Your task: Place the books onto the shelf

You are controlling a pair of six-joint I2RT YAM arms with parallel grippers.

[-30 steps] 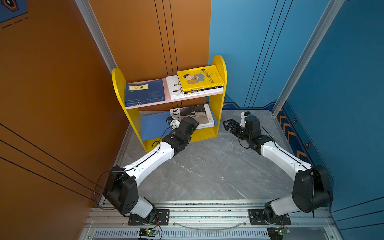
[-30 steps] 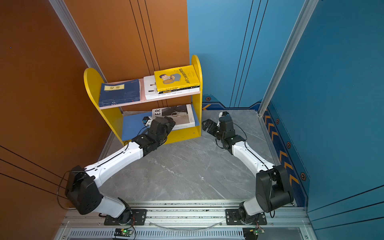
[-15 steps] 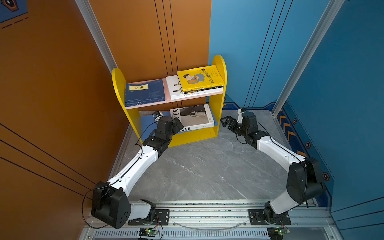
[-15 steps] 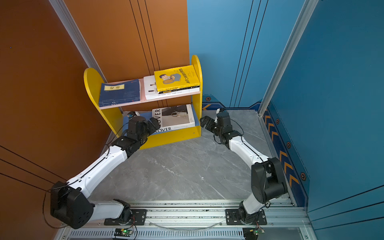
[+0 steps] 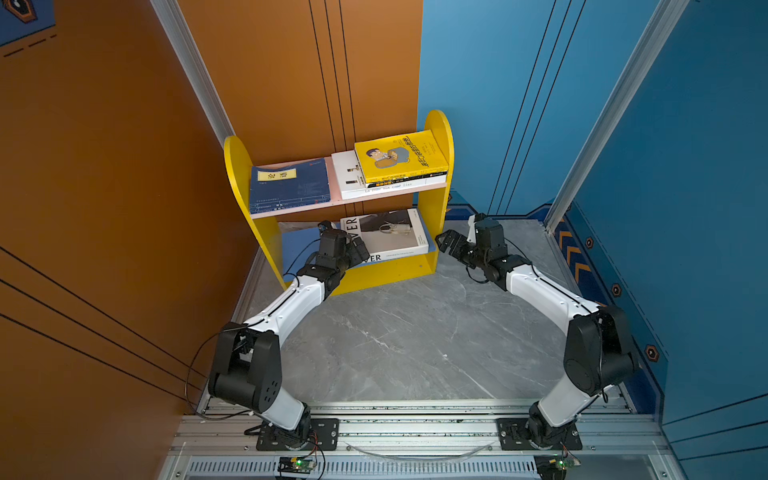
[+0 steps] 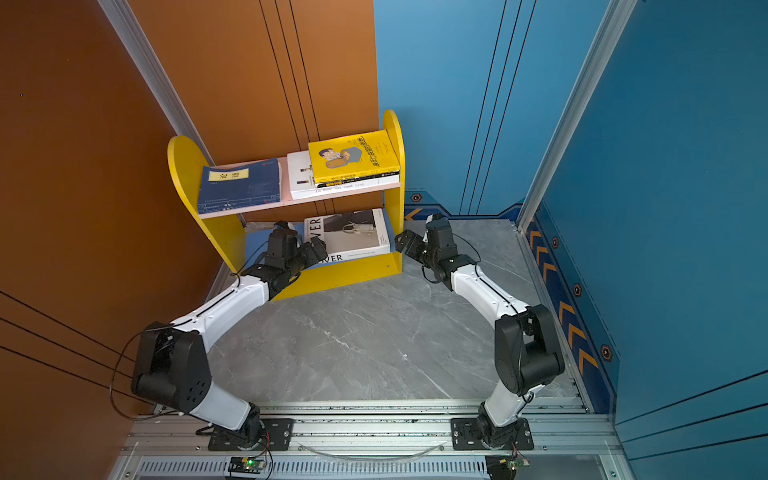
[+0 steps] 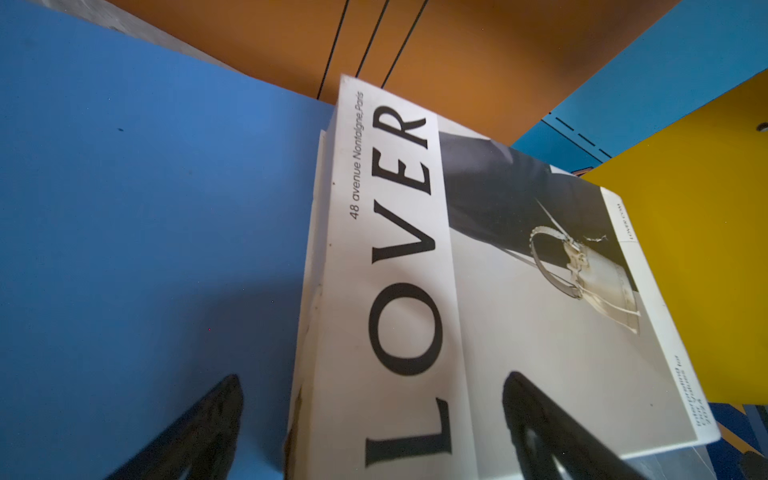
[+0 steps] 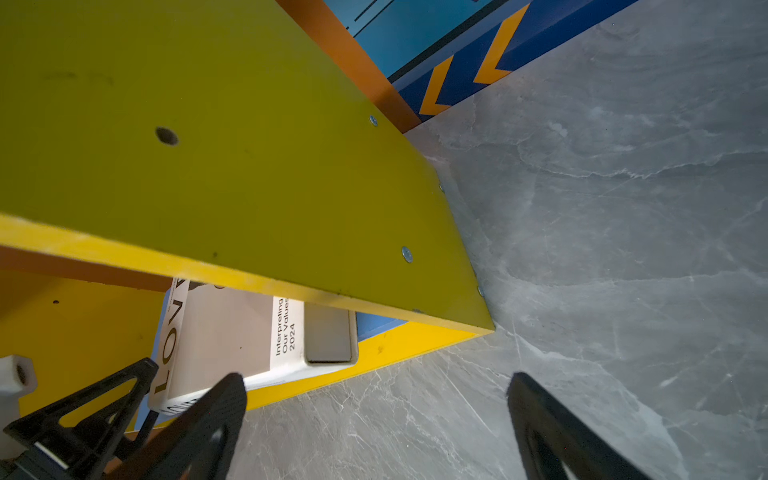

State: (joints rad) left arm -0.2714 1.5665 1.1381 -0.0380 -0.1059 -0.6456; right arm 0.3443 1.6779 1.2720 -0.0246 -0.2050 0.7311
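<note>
Left gripper (image 5: 360,250) swung back to LOVER book (image 5: 390,237) mid-frame on shelf (image 5: 390,272); fingers released, right gripper (image 5: 446,243) likewise, but shelving isn't done yet.

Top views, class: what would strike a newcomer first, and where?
The yellow shelf stands at the back, a yellow cartoon-cover book topping the stack on its pink board. Below, the LOVER book lies on the blue board, the open left gripper at its corner, the open right gripper beside the shelf.
</note>
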